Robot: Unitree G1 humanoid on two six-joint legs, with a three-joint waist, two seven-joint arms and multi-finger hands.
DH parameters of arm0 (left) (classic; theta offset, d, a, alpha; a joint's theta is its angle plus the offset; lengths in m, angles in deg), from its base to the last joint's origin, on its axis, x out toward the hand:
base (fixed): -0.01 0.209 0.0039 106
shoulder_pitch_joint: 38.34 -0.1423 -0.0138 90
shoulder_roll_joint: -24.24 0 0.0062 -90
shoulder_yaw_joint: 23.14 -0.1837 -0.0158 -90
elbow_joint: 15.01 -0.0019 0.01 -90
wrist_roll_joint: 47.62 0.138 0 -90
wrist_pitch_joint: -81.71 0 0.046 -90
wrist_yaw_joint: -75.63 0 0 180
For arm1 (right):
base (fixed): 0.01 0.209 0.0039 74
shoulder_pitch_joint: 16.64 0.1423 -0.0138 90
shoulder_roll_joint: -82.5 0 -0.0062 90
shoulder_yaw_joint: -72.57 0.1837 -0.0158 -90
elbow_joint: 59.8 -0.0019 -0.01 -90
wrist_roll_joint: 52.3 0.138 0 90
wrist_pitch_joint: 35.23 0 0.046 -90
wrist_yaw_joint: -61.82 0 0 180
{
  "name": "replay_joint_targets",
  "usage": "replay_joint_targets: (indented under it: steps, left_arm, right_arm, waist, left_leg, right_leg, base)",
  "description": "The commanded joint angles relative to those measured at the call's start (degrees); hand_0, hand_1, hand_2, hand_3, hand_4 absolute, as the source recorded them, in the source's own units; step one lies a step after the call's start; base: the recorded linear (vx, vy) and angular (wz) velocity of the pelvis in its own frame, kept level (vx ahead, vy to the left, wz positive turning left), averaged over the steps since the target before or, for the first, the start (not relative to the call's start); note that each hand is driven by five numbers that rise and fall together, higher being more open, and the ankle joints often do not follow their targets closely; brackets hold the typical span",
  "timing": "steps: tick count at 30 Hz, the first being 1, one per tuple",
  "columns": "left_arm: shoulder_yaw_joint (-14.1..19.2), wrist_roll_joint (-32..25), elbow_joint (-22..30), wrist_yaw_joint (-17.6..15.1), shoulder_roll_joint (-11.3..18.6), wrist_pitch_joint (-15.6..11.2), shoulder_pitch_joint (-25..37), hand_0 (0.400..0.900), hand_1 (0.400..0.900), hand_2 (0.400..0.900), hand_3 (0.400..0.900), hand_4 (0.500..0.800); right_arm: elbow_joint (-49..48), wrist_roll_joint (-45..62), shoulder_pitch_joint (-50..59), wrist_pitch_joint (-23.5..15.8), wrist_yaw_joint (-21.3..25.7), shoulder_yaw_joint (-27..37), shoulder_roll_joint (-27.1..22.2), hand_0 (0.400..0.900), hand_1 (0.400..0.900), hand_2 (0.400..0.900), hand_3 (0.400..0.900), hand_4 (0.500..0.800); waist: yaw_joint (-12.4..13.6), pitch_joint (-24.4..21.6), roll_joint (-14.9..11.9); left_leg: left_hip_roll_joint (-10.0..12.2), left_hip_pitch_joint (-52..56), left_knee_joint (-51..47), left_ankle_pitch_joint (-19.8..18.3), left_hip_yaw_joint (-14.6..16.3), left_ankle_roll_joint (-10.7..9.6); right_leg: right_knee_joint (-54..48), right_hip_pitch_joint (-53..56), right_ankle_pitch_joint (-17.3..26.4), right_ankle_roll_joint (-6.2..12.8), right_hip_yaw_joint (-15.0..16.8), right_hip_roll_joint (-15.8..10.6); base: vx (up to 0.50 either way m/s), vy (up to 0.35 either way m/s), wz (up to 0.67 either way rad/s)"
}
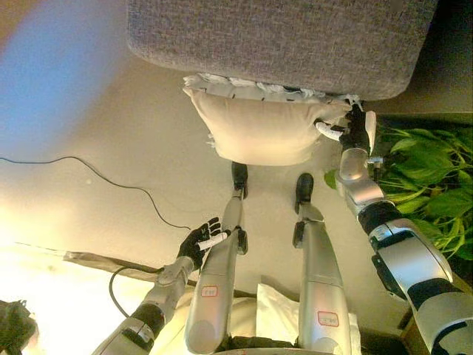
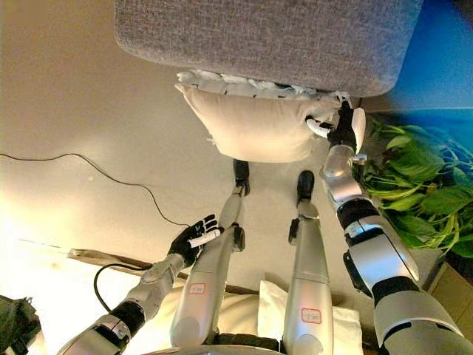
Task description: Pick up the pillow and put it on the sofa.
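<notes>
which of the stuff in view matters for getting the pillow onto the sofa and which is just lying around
Job:
pillow, on the floor against the sofa
sofa
right hand, open at the pillow's corner
left hand, open, idle

Lying about:
green plant

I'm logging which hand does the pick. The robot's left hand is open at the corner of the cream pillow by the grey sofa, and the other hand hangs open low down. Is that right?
Not quite: the hands are swapped. In the left eye view the right hand is open at the corner of the cream pillow by the grey sofa, and the left hand hangs open low down.
</notes>
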Motion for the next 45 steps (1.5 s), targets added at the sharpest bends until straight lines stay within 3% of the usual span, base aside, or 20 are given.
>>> replay_joint_targets:
  steps: [1,5,6,7,25,35,42,45]
  left_arm:
    - [-3.9,-0.5,0.8,0.6,-2.8,0.0,-5.1,0.9,0.9,0.9,0.9,0.8]
    - [-3.1,0.7,0.7,0.2,-3.4,-0.4,-5.3,0.9,0.9,0.9,0.9,0.8]
    - [-3.1,0.8,0.6,0.2,-3.4,-0.5,-5.5,0.9,0.9,0.9,0.9,0.8]
    - [-3.0,0.8,0.6,0.3,-3.4,-0.5,-5.6,0.9,0.9,0.9,0.9,0.8]
    - [-2.5,2.4,-1.1,0.9,-3.6,-1.4,-6.4,0.9,0.9,0.9,0.9,0.8]
    - [-0.8,3.4,-4.4,2.2,-3.1,-0.5,-6.5,0.9,0.9,0.9,0.9,0.8]
    - [1.6,6.2,-7.3,2.3,-1.9,3.1,-6.0,0.9,0.9,0.9,0.9,0.8]
    - [3.0,7.5,-8.6,2.5,-1.0,5.0,-6.4,0.9,0.9,0.9,0.9,0.8]
  right_arm:
    - [-5.9,1.6,1.5,-3.8,-2.3,-2.1,-3.1,0.9,0.9,0.9,0.9,0.8]
    - [-8.5,2.4,0.5,-4.4,-4.5,-3.0,-1.1,0.9,0.9,0.9,0.9,0.8]
    - [-9.2,2.1,0.3,-4.3,-4.8,-3.3,-0.9,0.518,0.518,0.518,0.518,0.571]
    - [-9.6,1.8,0.2,-4.1,-4.6,-3.5,-0.8,0.4,0.4,0.4,0.4,0.5]
    - [-9.0,1.0,-0.1,-4.6,-5.4,-3.7,-0.7,0.4,0.4,0.4,0.4,0.5]
    - [-13.1,-2.7,-5.8,-5.8,-7.1,-4.6,0.2,0.4,0.4,0.4,0.4,0.5]
    - [-21.3,-5.9,-12.0,-3.4,-9.5,-4.4,-1.8,0.4,0.4,0.4,0.4,0.5]
    - [-26.9,-7.0,-16.2,-2.3,-10.7,-3.2,-2.7,0.4,0.4,0.4,0.4,0.5]
  waist:
    - [0.7,0.4,3.0]
    - [0.7,0.4,2.6]
    - [0.7,0.4,2.5]
    - [0.7,0.4,2.5]
    - [0.9,0.4,2.4]
    - [-0.1,0.4,-0.7]
    - [-0.9,0.4,-3.8]
    - [-1.0,-1.8,-5.1]
  left_leg:
    - [-2.1,-0.2,4.0,-8.4,0.2,-2.6]
    - [-2.1,-0.5,4.1,-8.2,0.2,-2.6]
    - [-2.0,-0.6,4.2,-8.2,0.2,-2.7]
    - [-2.0,-0.6,4.3,-8.1,0.2,-2.7]
    - [-2.3,1.7,3.8,-8.2,0.3,-2.7]
    - [-1.9,10.3,2.7,-9.6,-0.2,-2.6]
    - [-1.6,21.1,3.4,-12.0,-0.8,-2.6]
    - [-1.6,24.7,3.3,-13.0,-1.2,-2.4]
  right_leg:
    - [-17.5,3.4,10.5,0.15,-2.1,1.9]
    - [-17.3,3.2,10.3,-0.1,-2.3,2.3]
    - [-17.1,3.1,10.3,-0.14,-2.4,2.3]
    - [-17.0,3.1,10.3,-0.18,-2.4,2.4]
    - [-16.9,4.9,10.5,-0.31,-3.0,2.7]
    - [-17.8,13.5,9.4,-0.42,-3.8,3.0]
    - [-18.9,25.0,8.2,0.36,-5.3,1.8]
    - [-19.9,29.1,7.4,0.57,-5.8,1.6]
  base:
    - [0.03,0.005,-0.03]
    - [0.01,0.003,-0.02]
    - [0.0,0.0,0.0]
    - [0.0,0.0,0.0]
    - [0.0,0.0,0.0]
    - [-0.04,-0.014,-0.04]
    - [0.0,-0.05,0.04]
    - [0.08,-0.057,0.09]
